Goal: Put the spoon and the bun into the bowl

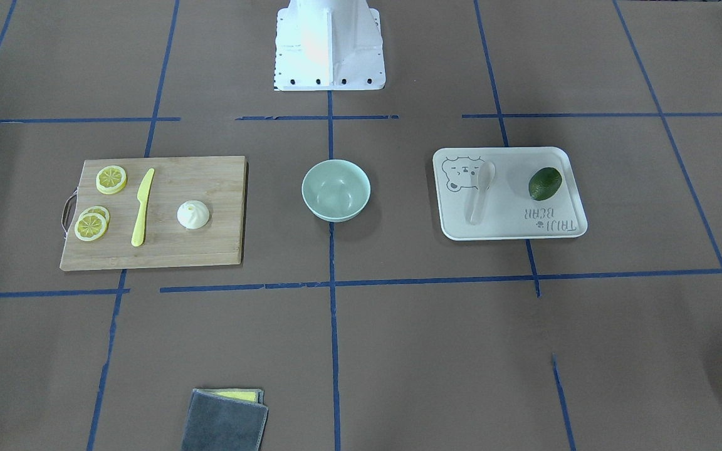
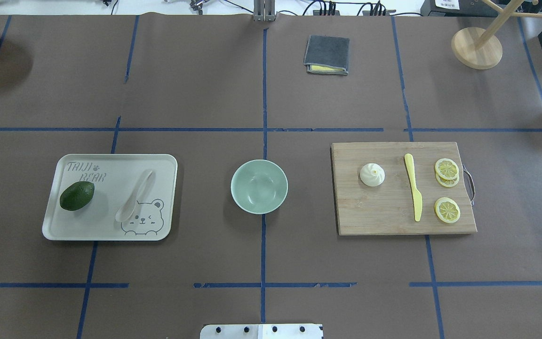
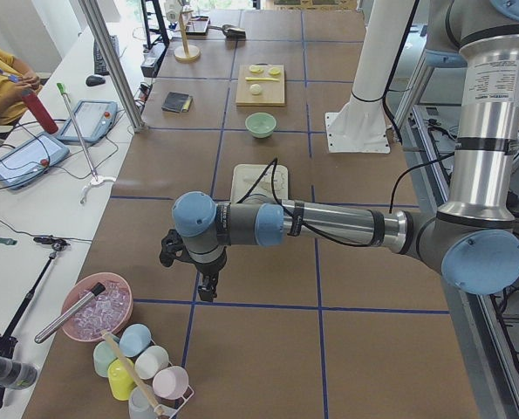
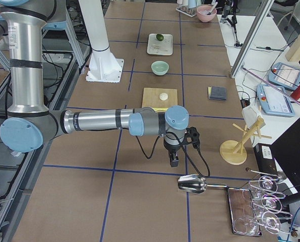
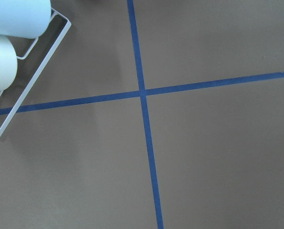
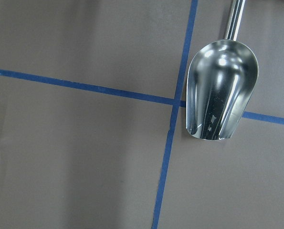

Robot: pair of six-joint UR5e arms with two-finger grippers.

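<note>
The pale translucent spoon (image 1: 481,191) (image 2: 135,195) lies on a white bear-print tray (image 1: 511,219) (image 2: 111,165). The white pleated bun (image 1: 193,215) (image 2: 372,174) sits on a wooden cutting board (image 1: 210,244) (image 2: 374,212). The mint-green bowl (image 1: 336,190) (image 2: 259,186) stands empty between them at the table's middle. My left gripper (image 3: 205,284) hangs over bare table far from the tray. My right gripper (image 4: 174,161) hangs past the board, near a metal scoop. Both show only in the side views, so I cannot tell whether they are open or shut.
An avocado (image 2: 77,196) shares the tray. A yellow knife (image 2: 413,186) and lemon slices (image 2: 447,209) share the board. A folded grey cloth (image 2: 327,55), a wooden stand (image 2: 477,47), a metal scoop (image 6: 222,90) and a cup rack (image 5: 8,62) lie farther out.
</note>
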